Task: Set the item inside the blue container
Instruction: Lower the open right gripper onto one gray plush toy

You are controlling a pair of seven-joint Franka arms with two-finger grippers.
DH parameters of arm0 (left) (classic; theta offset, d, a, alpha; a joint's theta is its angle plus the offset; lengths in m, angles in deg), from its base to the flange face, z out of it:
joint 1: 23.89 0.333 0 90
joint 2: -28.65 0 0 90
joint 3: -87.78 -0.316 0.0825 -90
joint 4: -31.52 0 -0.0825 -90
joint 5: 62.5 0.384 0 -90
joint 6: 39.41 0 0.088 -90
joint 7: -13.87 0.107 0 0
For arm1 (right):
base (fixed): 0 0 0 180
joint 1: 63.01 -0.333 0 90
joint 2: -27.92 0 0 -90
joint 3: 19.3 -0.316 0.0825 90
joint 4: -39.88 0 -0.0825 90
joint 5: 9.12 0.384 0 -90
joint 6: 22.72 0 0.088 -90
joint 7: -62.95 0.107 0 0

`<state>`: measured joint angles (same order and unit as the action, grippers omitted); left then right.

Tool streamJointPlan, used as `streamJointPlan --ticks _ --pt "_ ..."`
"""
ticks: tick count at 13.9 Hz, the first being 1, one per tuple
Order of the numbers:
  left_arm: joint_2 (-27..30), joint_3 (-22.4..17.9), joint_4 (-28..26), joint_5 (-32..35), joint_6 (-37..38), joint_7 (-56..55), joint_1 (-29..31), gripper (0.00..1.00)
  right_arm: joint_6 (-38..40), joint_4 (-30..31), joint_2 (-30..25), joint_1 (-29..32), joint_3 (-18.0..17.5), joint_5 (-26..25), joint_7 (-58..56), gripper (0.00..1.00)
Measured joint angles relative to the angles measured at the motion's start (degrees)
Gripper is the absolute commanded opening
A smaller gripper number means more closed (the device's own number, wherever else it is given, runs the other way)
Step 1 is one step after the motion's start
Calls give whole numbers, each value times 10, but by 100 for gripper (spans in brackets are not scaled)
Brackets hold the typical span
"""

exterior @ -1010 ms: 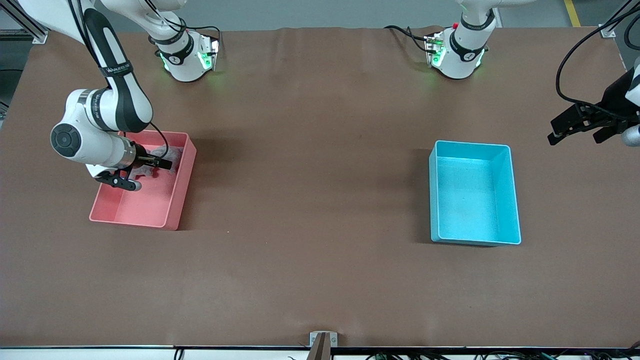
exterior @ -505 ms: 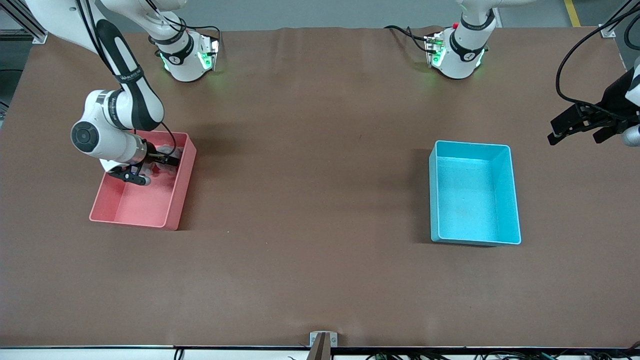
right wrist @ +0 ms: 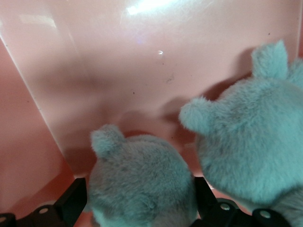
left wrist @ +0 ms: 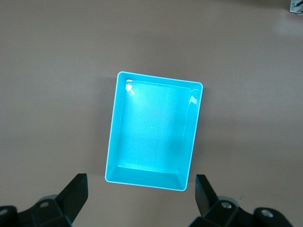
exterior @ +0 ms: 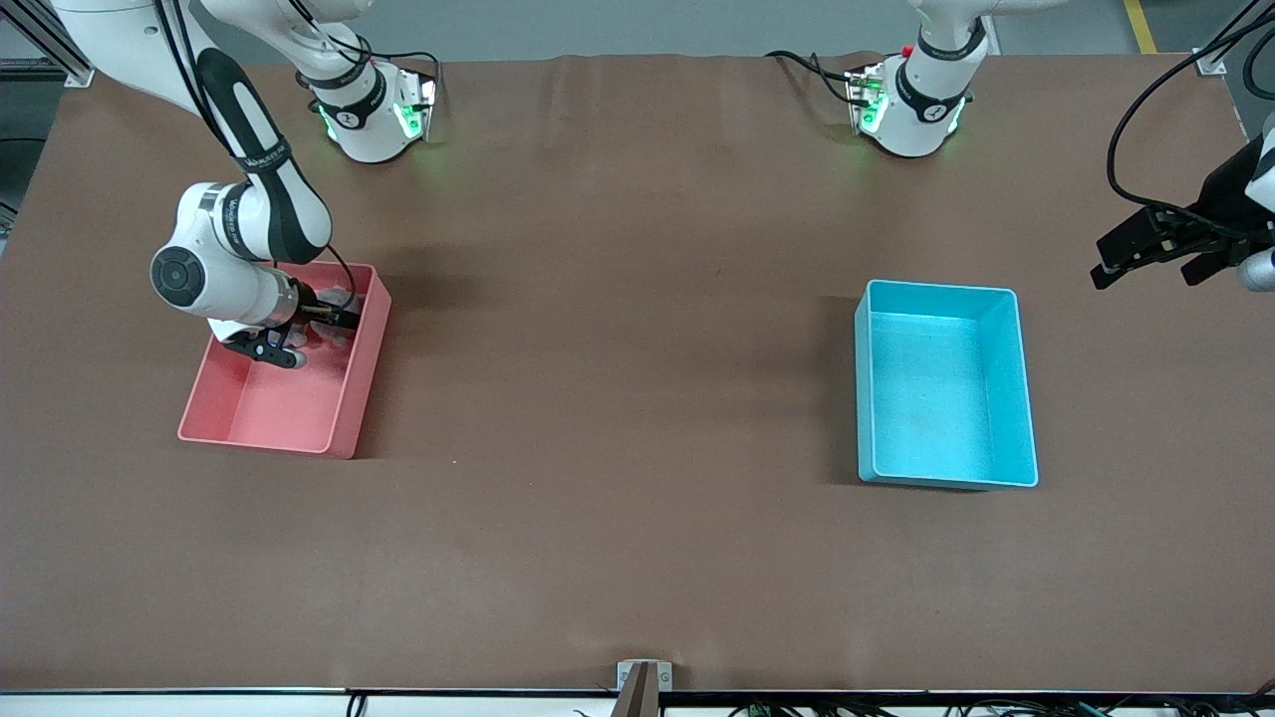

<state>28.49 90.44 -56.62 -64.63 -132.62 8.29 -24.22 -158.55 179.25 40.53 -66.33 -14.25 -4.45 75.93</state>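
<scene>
Blue container (exterior: 944,398) sits empty toward the left arm's end; the plush toy (right wrist: 142,184) lies in the pink bin (exterior: 344,398). Right gripper (exterior: 304,337) is down in that bin, jaws wide either side of the toy, not yet closed. Left gripper (exterior: 1146,254) waits open over bare table; pickup, carry and drop all remain.

Wide brown table (exterior: 637,249) under even light, grey floor (exterior: 598,25) along its top edge
</scene>
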Motion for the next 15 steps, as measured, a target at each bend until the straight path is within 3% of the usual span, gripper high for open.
streamJointPlan --ticks 8,13,15 --pt "0 0 0 0 0 0 0 100 0 0 2 0 0 1 0 99" --pt "0 0 0 0 0 0 0 100 0 0 2 0 0 2 0 85" --pt "0 0 0 0 0 0 0 100 0 0 2 0 0 3 0 75"
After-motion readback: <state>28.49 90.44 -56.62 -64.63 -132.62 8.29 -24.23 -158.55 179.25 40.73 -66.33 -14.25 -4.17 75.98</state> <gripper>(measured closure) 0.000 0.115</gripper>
